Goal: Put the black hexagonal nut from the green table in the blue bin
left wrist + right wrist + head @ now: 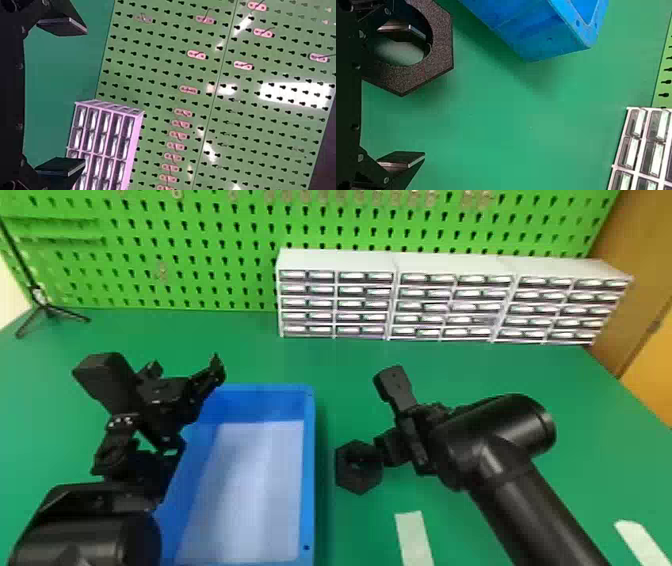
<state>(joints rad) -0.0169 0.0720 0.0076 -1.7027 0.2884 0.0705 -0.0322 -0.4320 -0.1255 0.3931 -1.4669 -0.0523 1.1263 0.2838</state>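
Head view, blue bin: on the green desk (345, 365), your blue bin (309, 470) sits left of centre.
Head view, black hexagonal nut: you have the nut (360, 487) just right of the bin, outside it, beside your right gripper's (384, 415) nearer finger.
Head view, left gripper: your left gripper (199, 409) is over the bin's left side, fingers spread.
Head view, drawer units: the white drawers (340, 262) stand at the far side, before the green pegboard (200, 301).
Left wrist view, left gripper: your fingers are wide apart, nothing between them.
Right wrist view, right gripper: your fingers are well apart, unclenched; one shows within the nut's hole, but you cannot tell whether they touch.
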